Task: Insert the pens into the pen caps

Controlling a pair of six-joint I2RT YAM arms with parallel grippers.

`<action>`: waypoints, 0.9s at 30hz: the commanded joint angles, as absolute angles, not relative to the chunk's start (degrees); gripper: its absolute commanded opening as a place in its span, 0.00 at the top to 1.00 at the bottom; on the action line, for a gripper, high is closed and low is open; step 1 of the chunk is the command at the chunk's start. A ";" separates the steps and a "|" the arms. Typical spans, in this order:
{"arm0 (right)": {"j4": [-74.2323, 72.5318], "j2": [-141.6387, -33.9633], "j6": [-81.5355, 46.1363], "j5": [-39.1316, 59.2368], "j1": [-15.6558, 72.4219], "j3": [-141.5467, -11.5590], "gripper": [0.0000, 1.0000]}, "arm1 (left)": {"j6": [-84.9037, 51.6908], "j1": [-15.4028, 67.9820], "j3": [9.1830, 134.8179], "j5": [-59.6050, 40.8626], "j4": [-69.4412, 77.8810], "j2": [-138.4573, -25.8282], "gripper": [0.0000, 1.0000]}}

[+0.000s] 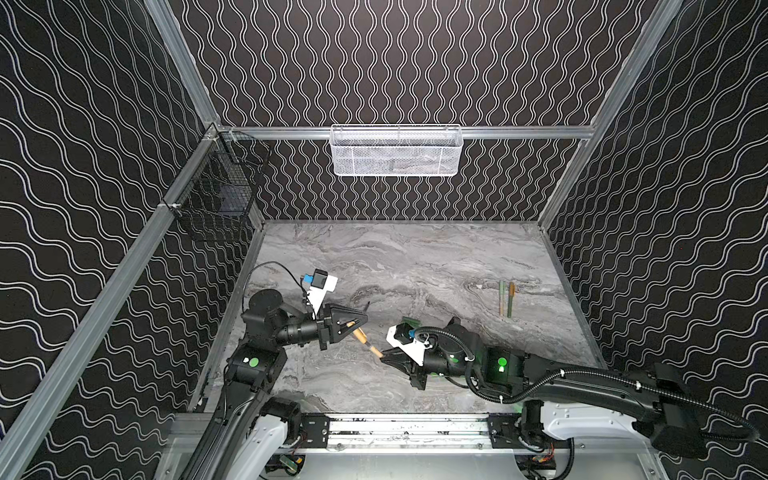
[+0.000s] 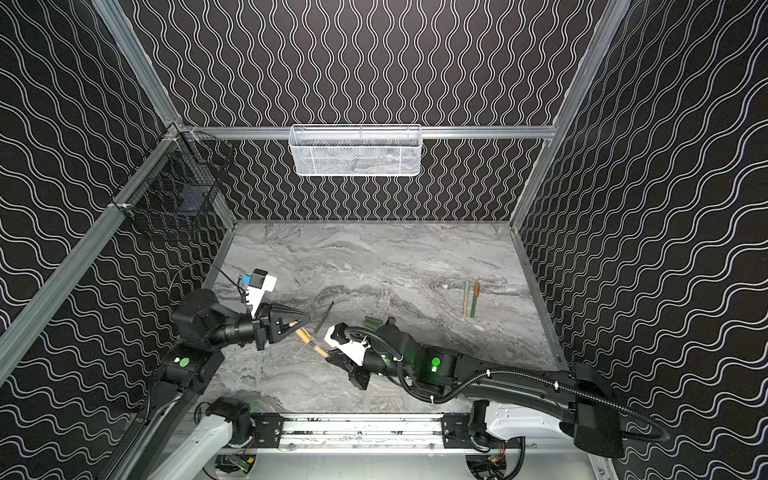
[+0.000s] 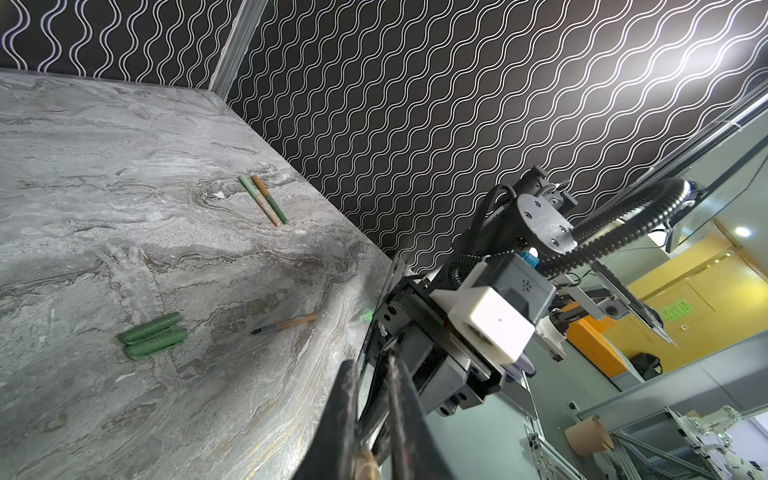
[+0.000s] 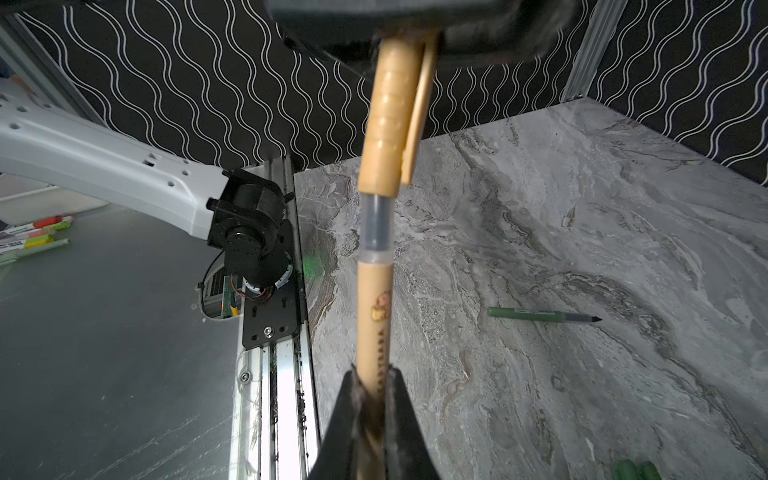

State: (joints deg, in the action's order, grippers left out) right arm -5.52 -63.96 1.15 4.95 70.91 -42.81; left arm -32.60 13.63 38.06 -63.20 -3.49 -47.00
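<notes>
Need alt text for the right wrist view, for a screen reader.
The right hand grips a tan pen whose front end sits partly inside a tan cap held by the left hand. Beyond, an uncapped green pen lies on the grey marble table.

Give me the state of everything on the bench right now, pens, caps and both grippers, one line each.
left gripper: shut on the orange cap
right gripper: shut on the orange pen
orange cap: held off the table, partly over the pen's tip
orange pen: held, grey neck showing, not fully seated
capped pens: two, lying side by side
green caps: two, loose, side by side
green pen: uncapped, lying flat
tan pen: uncapped, lying flat
</notes>
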 commanded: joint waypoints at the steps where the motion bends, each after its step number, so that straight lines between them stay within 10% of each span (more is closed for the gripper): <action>1: -13.16 -63.46 2.82 4.48 70.91 -43.50 1.00 | -34.40 13.97 37.33 -65.24 -1.10 -47.82 1.00; 8: -13.91 -64.97 3.90 4.43 70.88 -46.12 1.00 | -33.10 14.39 37.87 -64.60 -2.98 -47.80 1.00; 19: -9.82 -68.64 3.38 3.91 70.75 -51.81 1.00 | -29.96 14.48 39.15 -62.38 -7.01 -48.60 0.62; 27: -9.14 -69.34 2.79 2.51 70.83 -52.77 0.99 | -28.74 14.46 39.47 -61.47 -8.61 -48.69 0.77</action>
State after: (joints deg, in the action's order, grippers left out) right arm -5.43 -69.14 2.50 2.87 70.76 -51.77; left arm -30.00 14.57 39.09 -62.89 -7.60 -48.21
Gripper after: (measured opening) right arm 0.093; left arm 0.258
